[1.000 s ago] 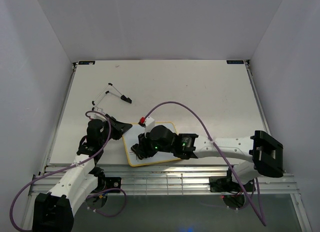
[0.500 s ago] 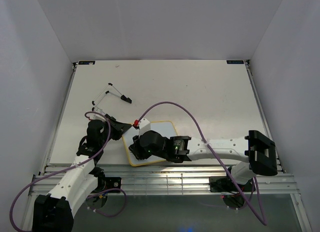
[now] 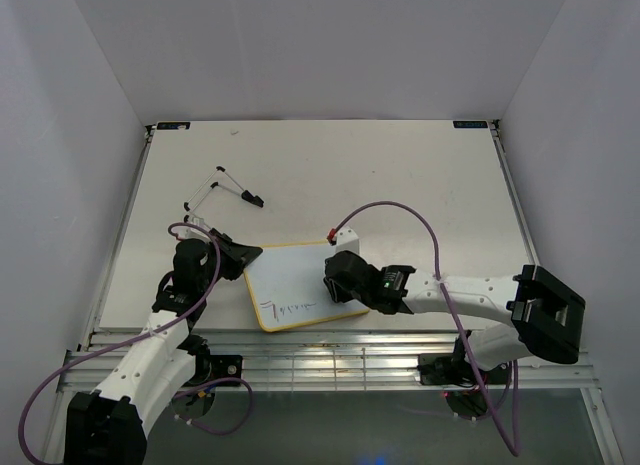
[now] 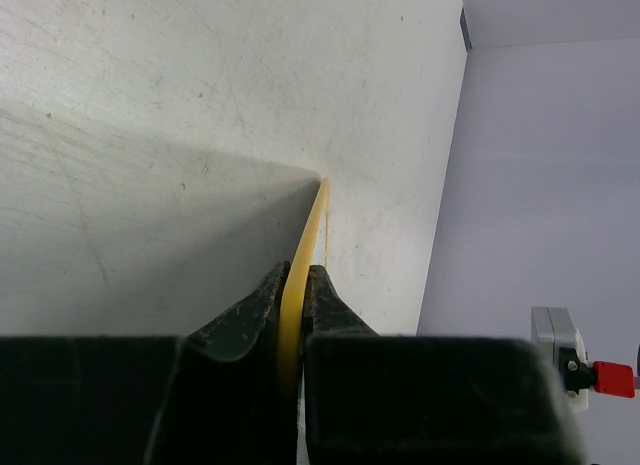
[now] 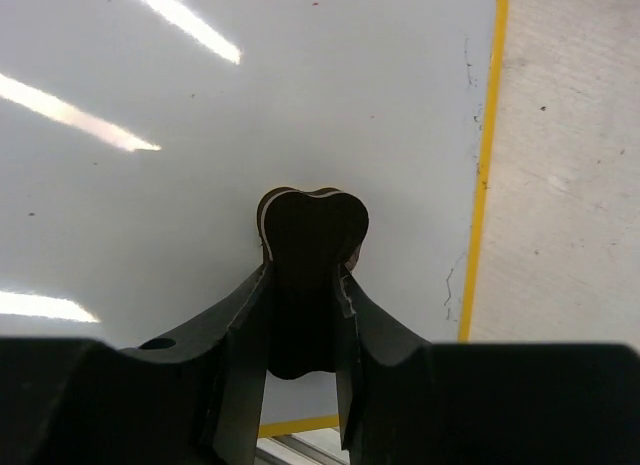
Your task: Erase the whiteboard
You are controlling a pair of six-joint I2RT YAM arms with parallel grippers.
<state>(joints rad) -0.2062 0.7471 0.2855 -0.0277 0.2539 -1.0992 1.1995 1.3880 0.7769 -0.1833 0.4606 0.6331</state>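
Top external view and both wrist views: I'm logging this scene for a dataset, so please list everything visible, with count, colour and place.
table: one, off-white, fills the enclosure floor.
whiteboard: one, white with yellow frame, near middle of the table.
handwriting: one line, dark, along the whiteboard's near edge.
eraser: one, black with a pale edge, against the whiteboard.
thin rod object: one, silver with black joints and ends, far left of the table; what it is cannot be told.
cables: two, purple, along the arms.
left gripper: black, shut on the whiteboard's left edge.
right gripper: black, shut on the eraser.
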